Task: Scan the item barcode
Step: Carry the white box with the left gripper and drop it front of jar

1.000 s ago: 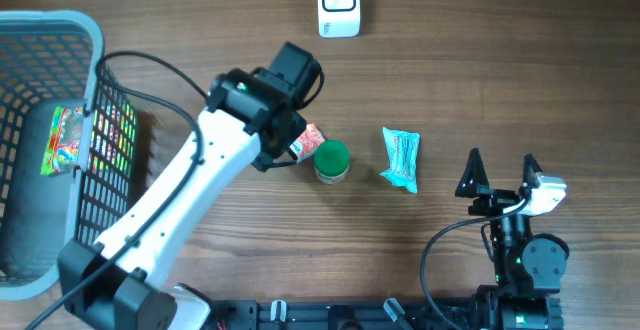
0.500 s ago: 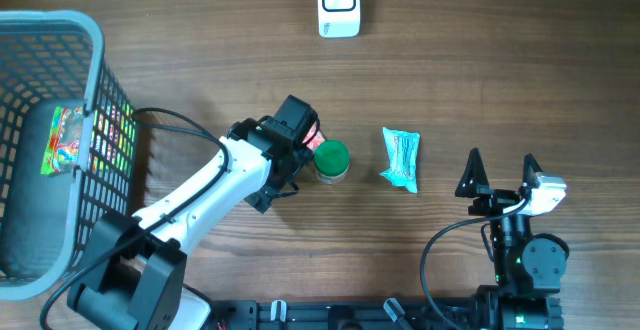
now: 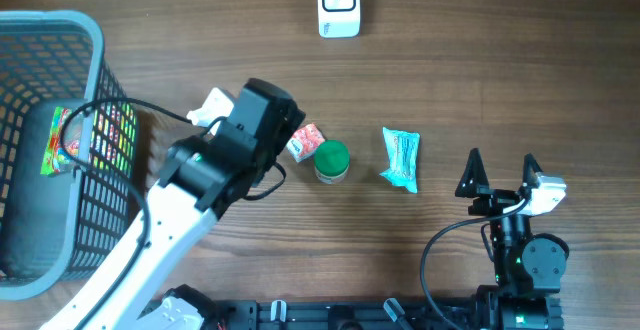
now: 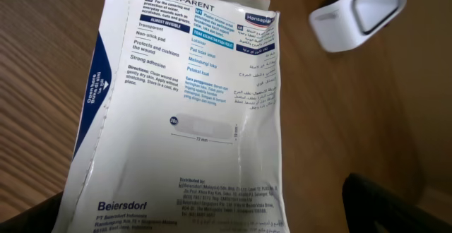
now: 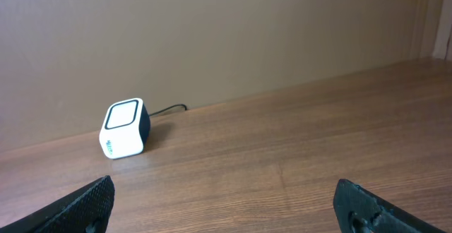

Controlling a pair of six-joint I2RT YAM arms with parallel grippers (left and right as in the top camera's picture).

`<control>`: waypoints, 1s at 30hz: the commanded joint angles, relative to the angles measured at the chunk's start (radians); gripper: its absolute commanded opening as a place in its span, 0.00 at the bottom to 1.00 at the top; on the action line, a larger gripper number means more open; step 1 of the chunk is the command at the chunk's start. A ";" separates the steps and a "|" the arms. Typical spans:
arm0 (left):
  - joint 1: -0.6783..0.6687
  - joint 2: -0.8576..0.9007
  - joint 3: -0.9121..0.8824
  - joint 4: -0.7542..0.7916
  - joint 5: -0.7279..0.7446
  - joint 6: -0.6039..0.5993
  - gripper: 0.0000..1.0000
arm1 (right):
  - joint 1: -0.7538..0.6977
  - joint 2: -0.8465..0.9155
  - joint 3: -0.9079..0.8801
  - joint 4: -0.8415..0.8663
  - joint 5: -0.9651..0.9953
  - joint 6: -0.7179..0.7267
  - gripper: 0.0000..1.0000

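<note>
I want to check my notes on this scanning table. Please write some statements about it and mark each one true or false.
1. The white barcode scanner stands at the far side of the table. True.
2. The green-lidded jar lies inside the basket. False: it stands on the table, beside a red-and-white sachet.
3. The right tool is open and empty. True.
4. The basket is empty. False: a colourful packet lies in it.
5. The teal packet lies left of the jar. False: it lies to its right.
</note>
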 commanded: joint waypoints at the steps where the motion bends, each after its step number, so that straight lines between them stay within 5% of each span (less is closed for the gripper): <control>1: -0.003 -0.016 0.023 -0.042 -0.010 0.011 1.00 | -0.003 -0.006 -0.001 0.005 0.013 0.014 1.00; 12: 0.008 0.415 -0.033 -0.206 0.177 -0.053 1.00 | -0.003 -0.006 -0.001 0.005 0.013 0.014 1.00; 21: 0.161 0.427 0.062 -0.377 0.265 0.010 1.00 | -0.003 -0.006 -0.001 0.005 0.013 0.014 1.00; 27: 0.220 0.442 0.180 -0.475 0.191 0.058 1.00 | -0.003 -0.006 -0.001 0.005 0.013 0.015 1.00; 30: 0.148 0.462 0.188 -0.603 -0.035 -0.074 0.99 | -0.003 -0.006 -0.001 0.005 0.013 0.014 0.99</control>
